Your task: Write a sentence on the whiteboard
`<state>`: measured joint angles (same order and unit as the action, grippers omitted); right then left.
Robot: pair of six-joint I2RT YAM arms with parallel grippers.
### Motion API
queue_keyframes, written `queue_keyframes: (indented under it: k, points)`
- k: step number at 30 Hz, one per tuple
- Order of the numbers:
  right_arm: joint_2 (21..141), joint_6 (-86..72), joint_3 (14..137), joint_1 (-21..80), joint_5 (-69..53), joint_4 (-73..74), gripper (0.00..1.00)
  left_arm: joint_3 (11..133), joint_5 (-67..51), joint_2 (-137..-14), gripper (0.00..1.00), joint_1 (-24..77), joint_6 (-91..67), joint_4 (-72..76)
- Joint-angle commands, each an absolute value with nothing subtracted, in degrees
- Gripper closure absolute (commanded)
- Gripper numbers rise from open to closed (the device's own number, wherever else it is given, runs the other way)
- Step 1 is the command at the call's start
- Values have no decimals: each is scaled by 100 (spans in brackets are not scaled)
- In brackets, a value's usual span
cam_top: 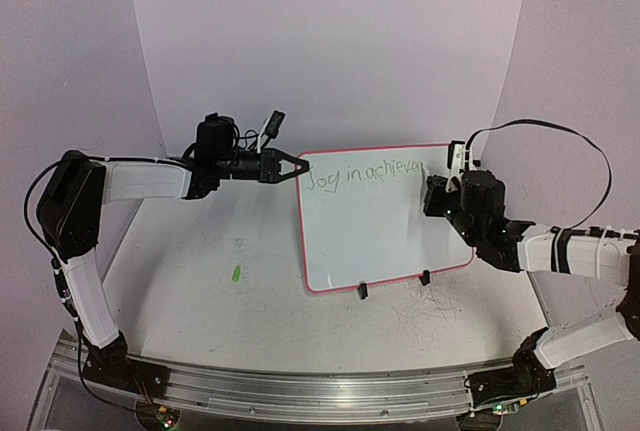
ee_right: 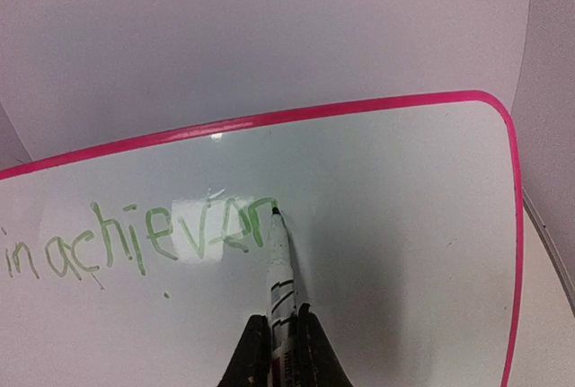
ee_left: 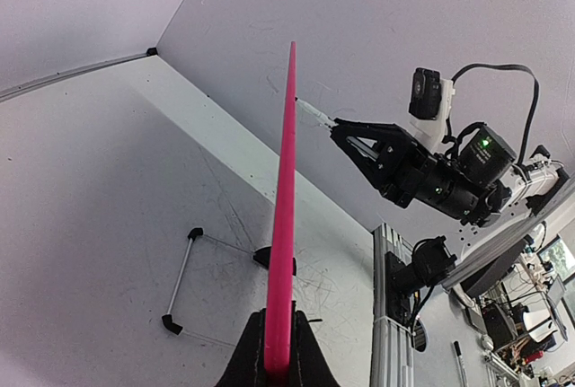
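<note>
The whiteboard (cam_top: 390,236), glossy white with a pink rim, stands tilted on the table. My left gripper (cam_top: 298,165) is shut on its upper left corner; in the left wrist view the pink rim (ee_left: 284,225) runs up from between the fingers (ee_left: 278,320). The sentence (cam_top: 365,177), in thin green letters, reads "Joy in achieve" and ends in a part-drawn letter (ee_right: 256,225). My right gripper (ee_right: 281,320) is shut on a white marker (ee_right: 279,270). The marker's tip touches the board at the end of the writing. From the left wrist, the right gripper (ee_left: 340,127) shows beyond the rim.
Two black clip feet (cam_top: 362,291) (cam_top: 425,277) hold the board's lower edge. A small green cap (cam_top: 237,274) lies on the table to the board's left. Grey scribble marks (cam_top: 425,311) cover the table in front. A metal rail (cam_top: 300,391) runs along the near edge.
</note>
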<state>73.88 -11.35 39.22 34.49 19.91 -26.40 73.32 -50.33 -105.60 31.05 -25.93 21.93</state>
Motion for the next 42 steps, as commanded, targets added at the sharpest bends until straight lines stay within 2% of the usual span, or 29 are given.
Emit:
queue_keyframes:
  k: [1,7,19,31,42]
  points:
    - [7539,-1027,4230,3380,2111,-2741,100,7295,-4924,-10390,100,3252,-2279,2043]
    - [7496,-1174,4138,3372,2327,-2595,100,7295,-4931,-10378,100,3252,-2271,2031]
    - [7249,-1387,3632,3366,1915,-2417,100,7295,-4928,-10379,100,3252,-2268,2021]
    - [6866,-1134,3899,3284,1751,-2630,100,7295,-4909,-10382,100,3252,-2259,2013]
    - [7136,-1101,3825,3121,1584,-2779,100,7294,-4921,-10378,100,3261,-2259,2013]
